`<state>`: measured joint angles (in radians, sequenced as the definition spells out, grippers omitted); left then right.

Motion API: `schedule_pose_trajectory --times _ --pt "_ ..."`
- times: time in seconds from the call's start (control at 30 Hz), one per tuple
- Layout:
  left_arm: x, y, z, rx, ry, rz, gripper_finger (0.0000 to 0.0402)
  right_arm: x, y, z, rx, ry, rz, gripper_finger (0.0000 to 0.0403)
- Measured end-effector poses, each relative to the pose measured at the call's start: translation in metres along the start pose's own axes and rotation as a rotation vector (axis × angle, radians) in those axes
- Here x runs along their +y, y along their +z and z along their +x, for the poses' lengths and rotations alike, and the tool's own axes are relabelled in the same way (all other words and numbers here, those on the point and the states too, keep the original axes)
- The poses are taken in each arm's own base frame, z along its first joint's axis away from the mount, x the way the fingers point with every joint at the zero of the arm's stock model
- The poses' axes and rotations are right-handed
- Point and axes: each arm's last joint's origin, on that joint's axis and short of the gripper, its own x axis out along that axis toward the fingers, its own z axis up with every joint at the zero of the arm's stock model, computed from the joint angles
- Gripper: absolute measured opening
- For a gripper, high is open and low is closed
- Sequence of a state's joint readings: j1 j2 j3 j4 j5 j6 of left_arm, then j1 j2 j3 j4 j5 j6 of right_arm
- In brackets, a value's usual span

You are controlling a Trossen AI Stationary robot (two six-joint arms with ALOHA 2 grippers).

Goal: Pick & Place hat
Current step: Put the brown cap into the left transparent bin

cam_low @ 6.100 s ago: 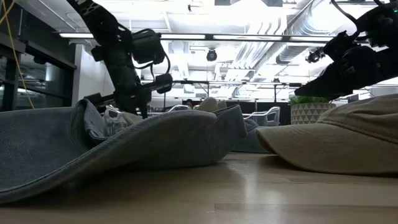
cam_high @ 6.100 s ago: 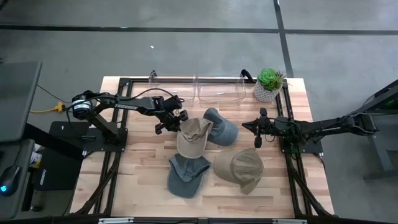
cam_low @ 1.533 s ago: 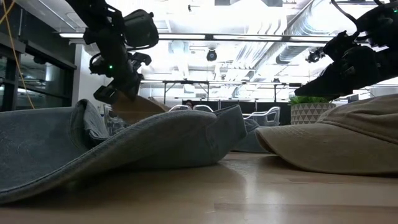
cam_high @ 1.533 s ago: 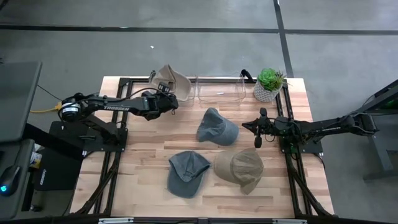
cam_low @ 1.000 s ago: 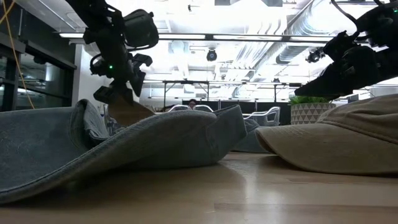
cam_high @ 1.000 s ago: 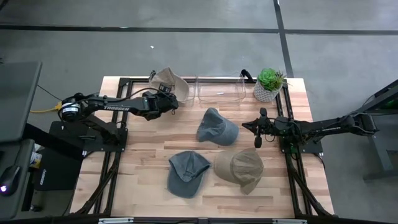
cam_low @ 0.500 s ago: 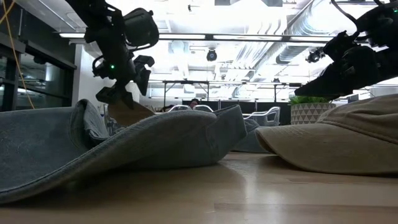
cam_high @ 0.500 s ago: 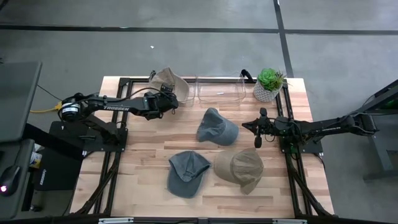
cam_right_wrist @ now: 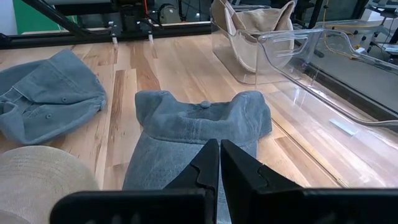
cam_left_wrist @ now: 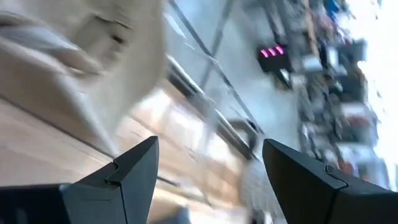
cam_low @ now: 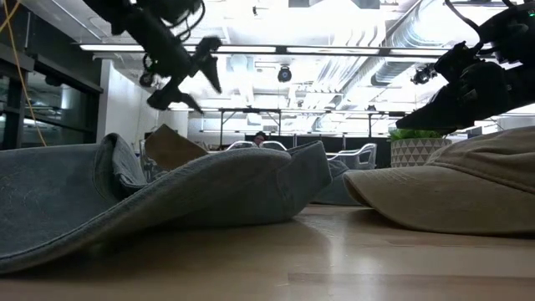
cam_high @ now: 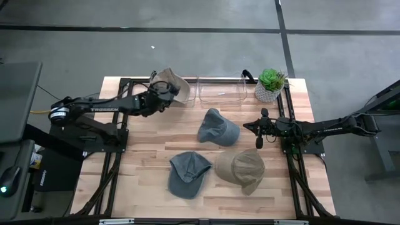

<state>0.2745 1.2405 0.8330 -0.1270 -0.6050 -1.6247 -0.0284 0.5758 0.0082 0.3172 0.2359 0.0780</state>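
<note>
A: Any writing legible?
B: Only white lettering on the left arm (cam_high: 100, 105): TROSSEN.
A: Nearest hats?
B: Grey hat (cam_high: 187, 174) and tan hat (cam_high: 241, 169) at the desk's (cam_high: 144, 162) front edge.
A: Pincers?
B: Right pincer (cam_high: 259, 139) clenched, empty. Left pincer (cam_high: 164, 91) released beside the beige hat (cam_high: 173, 82) in the far clear bin (cam_high: 219, 89).

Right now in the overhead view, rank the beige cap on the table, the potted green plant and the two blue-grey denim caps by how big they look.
1. Beige cap on the table, largest.
2. The two blue-grey denim caps, front one and middle one: too alike to rank.
3. Potted green plant, smallest.
</note>
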Motion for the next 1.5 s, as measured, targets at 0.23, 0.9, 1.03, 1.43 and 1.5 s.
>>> schedule_pose_trajectory --times 0.23,0.9,1.03,1.43,1.5 --pt "-0.018 0.002 -0.014 0.200 -0.167 0.149 0.0264 0.000 0.000 0.000 0.000 0.000 0.000 0.0012" --pt "-0.019 -0.014 -0.028 0.841 -0.314 0.319 0.0263 0.000 0.001 0.000 -0.010 0.005 -0.058 0.0012" --pt "-0.020 -0.015 -0.029 0.885 -0.364 0.398 0.0263 0.001 0.001 0.000 -0.007 0.020 0.151 0.0012" --pt "-0.019 -0.015 -0.029 0.870 -0.443 0.557 0.0263 0.002 0.002 0.000 0.005 0.064 0.424 0.0012" --pt "-0.019 -0.015 -0.029 0.871 -0.444 0.559 0.0263 0.002 0.005 0.000 -0.003 0.067 0.451 0.0012"
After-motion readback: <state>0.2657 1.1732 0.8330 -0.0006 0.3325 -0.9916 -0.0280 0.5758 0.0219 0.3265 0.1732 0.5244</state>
